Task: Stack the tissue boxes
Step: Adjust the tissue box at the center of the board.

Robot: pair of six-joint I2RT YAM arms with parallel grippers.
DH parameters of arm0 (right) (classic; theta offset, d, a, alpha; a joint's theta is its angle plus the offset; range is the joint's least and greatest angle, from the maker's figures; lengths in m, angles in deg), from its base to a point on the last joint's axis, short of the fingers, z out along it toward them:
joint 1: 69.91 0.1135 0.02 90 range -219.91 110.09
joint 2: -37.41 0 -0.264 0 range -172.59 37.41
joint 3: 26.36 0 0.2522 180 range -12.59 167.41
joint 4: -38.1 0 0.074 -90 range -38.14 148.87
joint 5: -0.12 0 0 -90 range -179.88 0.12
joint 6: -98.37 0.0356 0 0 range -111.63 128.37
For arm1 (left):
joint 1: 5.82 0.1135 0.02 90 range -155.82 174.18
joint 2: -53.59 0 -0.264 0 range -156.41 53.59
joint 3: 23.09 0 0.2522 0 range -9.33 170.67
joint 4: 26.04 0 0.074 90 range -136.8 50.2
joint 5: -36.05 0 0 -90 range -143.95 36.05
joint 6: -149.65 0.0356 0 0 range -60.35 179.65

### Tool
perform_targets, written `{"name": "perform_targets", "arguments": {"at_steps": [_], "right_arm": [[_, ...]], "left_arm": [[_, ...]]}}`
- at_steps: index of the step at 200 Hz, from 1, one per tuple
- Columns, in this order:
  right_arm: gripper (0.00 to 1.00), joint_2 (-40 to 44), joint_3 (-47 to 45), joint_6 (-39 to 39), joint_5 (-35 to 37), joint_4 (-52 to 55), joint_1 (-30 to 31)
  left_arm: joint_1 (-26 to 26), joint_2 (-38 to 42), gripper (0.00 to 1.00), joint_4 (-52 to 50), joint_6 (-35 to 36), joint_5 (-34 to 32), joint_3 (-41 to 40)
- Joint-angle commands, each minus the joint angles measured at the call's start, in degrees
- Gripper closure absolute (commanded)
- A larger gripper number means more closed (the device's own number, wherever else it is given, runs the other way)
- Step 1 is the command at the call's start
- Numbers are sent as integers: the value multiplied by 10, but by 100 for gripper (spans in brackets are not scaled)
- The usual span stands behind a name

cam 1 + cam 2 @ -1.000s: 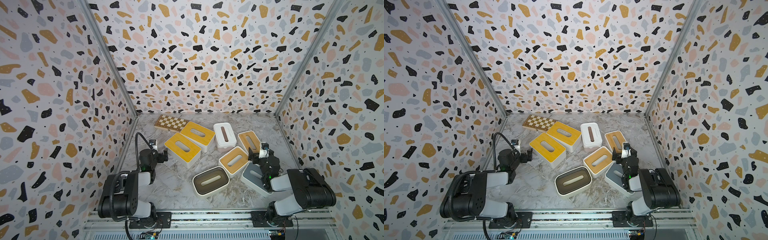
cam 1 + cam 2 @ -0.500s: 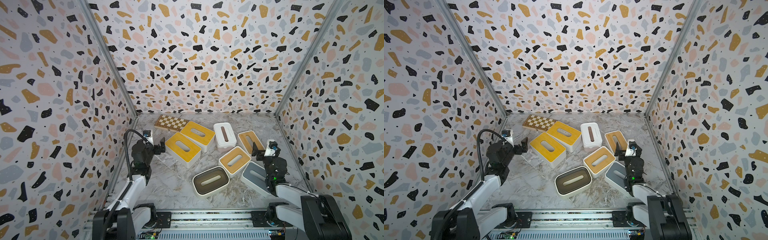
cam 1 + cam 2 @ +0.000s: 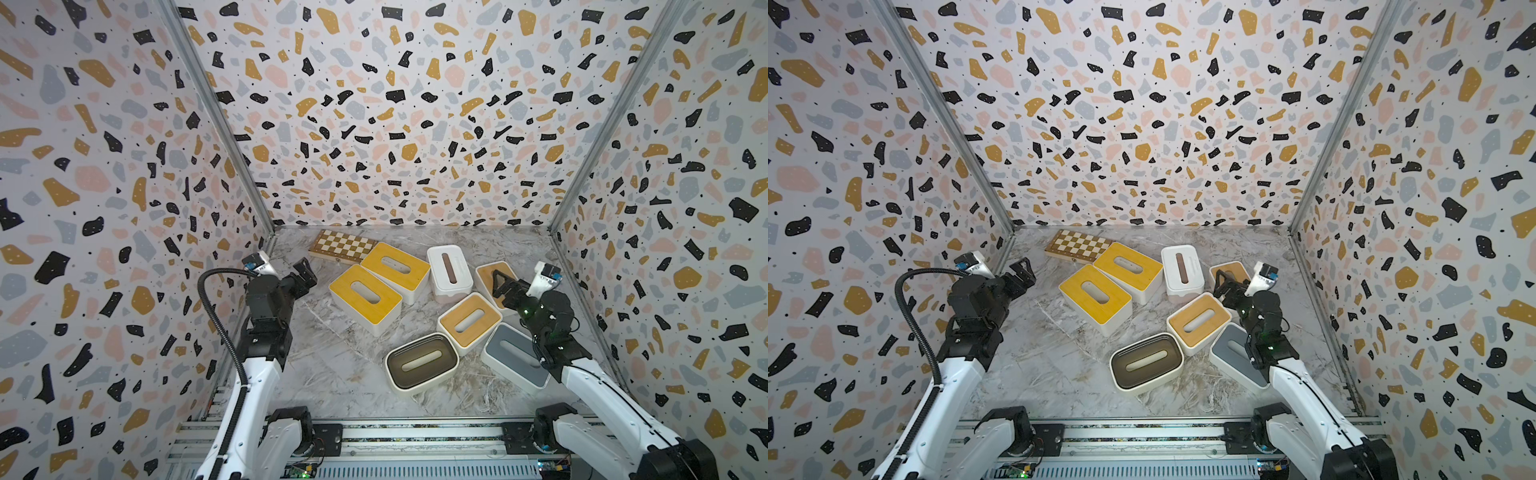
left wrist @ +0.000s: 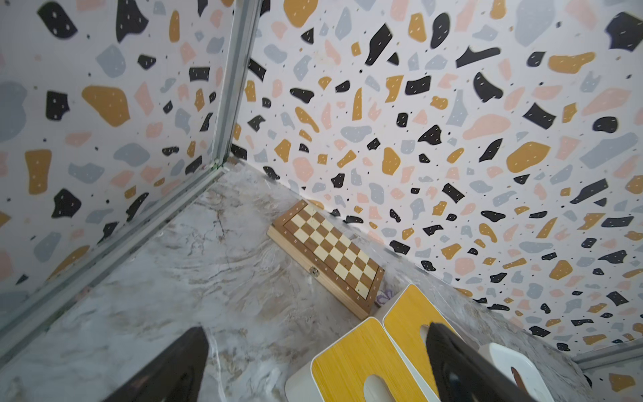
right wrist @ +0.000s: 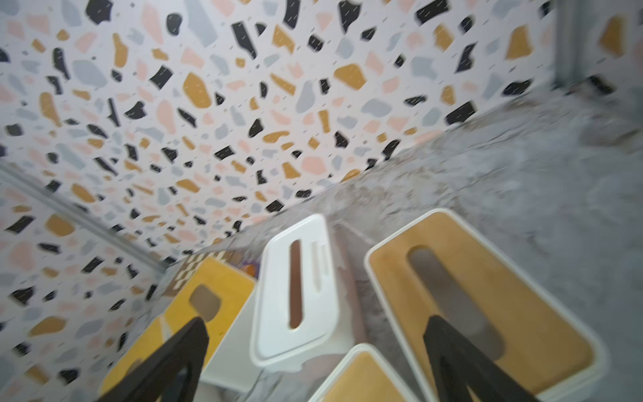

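white-and-black left arm [image 3: 259, 374] rises from lower left in both top views, wrist bent toward frame centre | its black two-fingered left claw [image 3: 305, 271] gapes wide, gripping nothing | white-and-black right arm [image 3: 598, 386] rises from lower right, elbow bent | black two-fingered right claw [image 3: 498, 286] spread wide, fingers toward frame left, gripping nothing
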Motion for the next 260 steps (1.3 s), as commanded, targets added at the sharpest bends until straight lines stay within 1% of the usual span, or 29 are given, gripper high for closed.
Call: {"name": "perform_targets", "arguments": {"at_steps": [1,12,28,54,69,86,106,122,142,163,179,189,203,213,242,260], "right_arm": [[1,-20,38,75,-1,90,89],[1,-46,63,101,16,113,145],[1,-89,89,135,18,109,214],[1,-168,138,165,25,101,304],[1,-216,165,182,11,96,330],[1,-271,205,202,0,110,345],[1,-323,257,206,14,127,370],[1,-365,287,229,14,143,373],[1,-402,323,237,27,175,373],[1,-422,332,245,24,161,370],[1,-443,346,253,12,171,360],[1,-452,346,255,3,167,353],[1,-454,340,250,14,151,351],[1,-460,344,245,10,150,345],[1,-480,356,245,-25,159,319],[1,-482,364,232,-28,170,311]], "left_arm": [[0,-53,0,-92,-8,19,66],[0,-90,0,-123,-1,46,92],[0,-141,0,-154,7,75,125],[0,-216,0,-171,15,135,159],[-1,-256,0,-172,19,165,175],[-1,-300,0,-145,26,227,184],[-5,-359,0,-140,17,244,212],[-8,-408,0,-140,17,244,239],[-12,-461,0,-147,26,286,279],[-22,-486,0,-136,27,316,291],[-26,-498,0,-136,25,324,293],[-26,-501,0,-138,25,336,293],[-27,-500,0,-144,22,350,291],[-27,-496,1,-167,28,353,293],[-27,-461,1,-183,25,358,264],[-27,-438,0,-183,17,367,243]]}}
